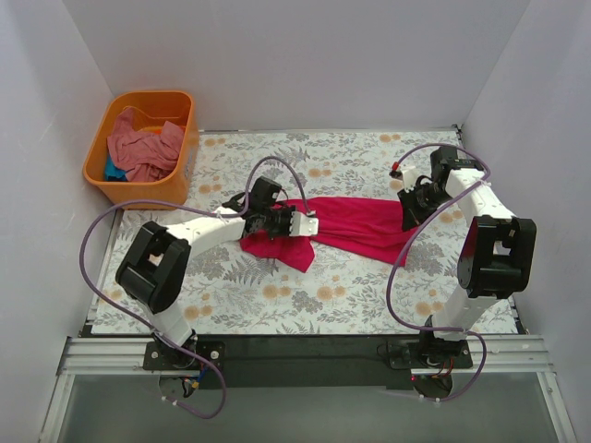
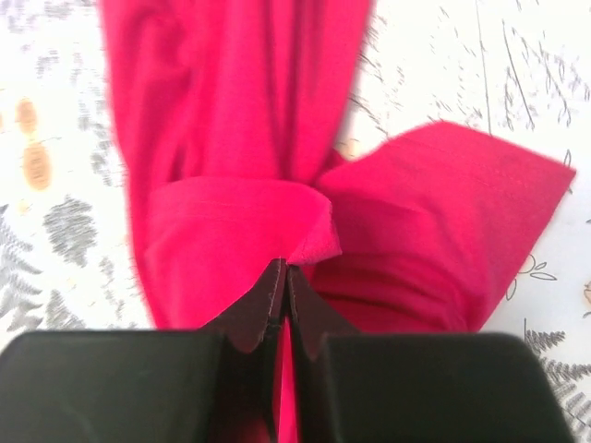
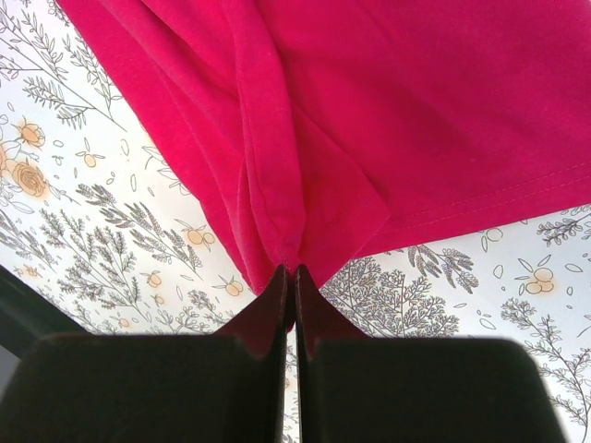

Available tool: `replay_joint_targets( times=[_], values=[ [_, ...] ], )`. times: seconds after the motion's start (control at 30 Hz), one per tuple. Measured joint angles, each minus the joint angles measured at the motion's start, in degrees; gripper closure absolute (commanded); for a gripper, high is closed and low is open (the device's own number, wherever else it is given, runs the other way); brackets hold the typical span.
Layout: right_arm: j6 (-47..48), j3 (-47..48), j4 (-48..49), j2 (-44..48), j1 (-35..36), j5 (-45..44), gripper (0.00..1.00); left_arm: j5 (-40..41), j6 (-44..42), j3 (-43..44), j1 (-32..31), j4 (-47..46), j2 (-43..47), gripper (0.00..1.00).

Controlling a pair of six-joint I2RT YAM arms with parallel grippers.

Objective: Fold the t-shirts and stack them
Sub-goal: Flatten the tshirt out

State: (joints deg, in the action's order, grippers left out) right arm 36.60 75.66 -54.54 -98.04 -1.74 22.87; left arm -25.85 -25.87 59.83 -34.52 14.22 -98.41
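The crimson-pink t-shirt is stretched across the middle of the floral table cloth between both arms. My left gripper is shut on a bunched edge of it; in the left wrist view the cloth folds over just ahead of my gripper. My right gripper is shut on its right end; in the right wrist view the shirt hangs gathered from my gripper above the cloth. A salmon-pink t-shirt and a glimpse of a teal-blue one lie in the tub.
The orange plastic tub stands at the far left corner, partly off the table cloth. White walls close in the back and both sides. The arm bases sit on a black rail at the near edge.
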Motion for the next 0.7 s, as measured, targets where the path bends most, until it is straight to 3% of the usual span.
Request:
replay_joint_targets(
  times=[0.2,0.53,0.7],
  values=[
    [-0.35,3.72,-0.90,0.22,-0.22,-0.24,0.99,-2.64,12.04,11.34,4.52,4.72,3.82,1.00],
    [-0.63,26.36,-1.09,3.96,-3.87,-2.14,0.99,-10.56,41.75,28.00,28.37,3.93,13.05,1.00],
    [-2.49,39.01,0.20,5.77,-4.26,-4.15,0.99,-12.74,53.00,32.35,34.77,-0.07,15.78,1.00]
  ],
)
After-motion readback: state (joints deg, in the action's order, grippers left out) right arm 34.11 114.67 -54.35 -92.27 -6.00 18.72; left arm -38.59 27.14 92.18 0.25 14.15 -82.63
